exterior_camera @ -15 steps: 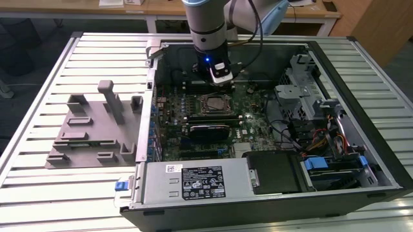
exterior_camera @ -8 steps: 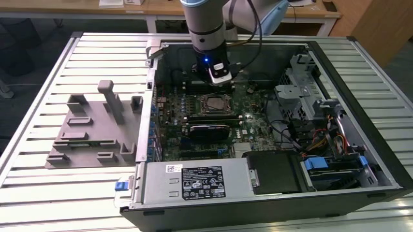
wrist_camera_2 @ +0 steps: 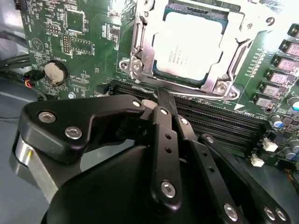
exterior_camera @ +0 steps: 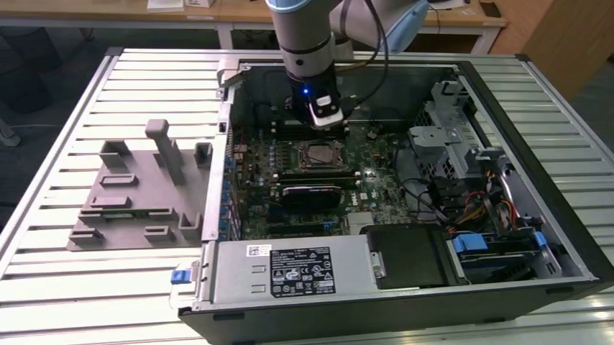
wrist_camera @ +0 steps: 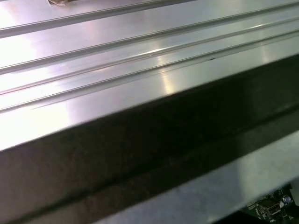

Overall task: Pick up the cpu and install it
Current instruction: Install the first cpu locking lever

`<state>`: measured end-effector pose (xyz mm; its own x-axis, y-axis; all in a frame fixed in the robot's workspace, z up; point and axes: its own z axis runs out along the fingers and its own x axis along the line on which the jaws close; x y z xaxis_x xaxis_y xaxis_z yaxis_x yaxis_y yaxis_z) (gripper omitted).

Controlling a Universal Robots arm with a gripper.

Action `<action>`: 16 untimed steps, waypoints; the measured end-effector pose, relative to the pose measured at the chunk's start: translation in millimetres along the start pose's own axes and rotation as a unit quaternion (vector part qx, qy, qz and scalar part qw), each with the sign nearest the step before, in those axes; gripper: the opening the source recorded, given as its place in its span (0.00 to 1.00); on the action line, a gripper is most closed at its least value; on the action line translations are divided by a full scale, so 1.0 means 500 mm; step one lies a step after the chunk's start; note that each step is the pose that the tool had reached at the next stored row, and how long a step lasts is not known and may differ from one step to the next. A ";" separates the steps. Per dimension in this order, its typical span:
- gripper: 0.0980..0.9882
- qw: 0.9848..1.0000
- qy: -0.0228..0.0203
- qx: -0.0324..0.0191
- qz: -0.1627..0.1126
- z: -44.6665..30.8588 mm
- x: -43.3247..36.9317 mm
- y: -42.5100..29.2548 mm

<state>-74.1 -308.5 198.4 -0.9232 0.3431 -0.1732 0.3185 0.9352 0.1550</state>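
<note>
Cpu (wrist_camera_2: 189, 49) — flat, shiny, square — in metal socket (wrist_camera_2: 140, 51).

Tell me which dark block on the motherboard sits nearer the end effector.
The block of black memory slots beside the cpu socket; the black heatsink lies farther from the end effector, toward the power supply.

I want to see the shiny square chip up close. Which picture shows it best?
The second wrist view shows the cpu best: it is large there, lying in its metal socket frame on the motherboard. In the exterior view the cpu is a small square deep inside the computer case.
</note>
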 end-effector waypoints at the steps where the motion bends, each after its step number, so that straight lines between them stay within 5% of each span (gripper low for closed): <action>1: 0.01 1.000 0.000 0.000 0.001 0.001 0.000 0.000; 16: 0.01 1.000 -0.001 0.001 0.007 0.007 -0.002 -0.014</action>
<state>-74.5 -315.0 194.0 -0.9183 0.3558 -0.1735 0.3314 0.9308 0.1545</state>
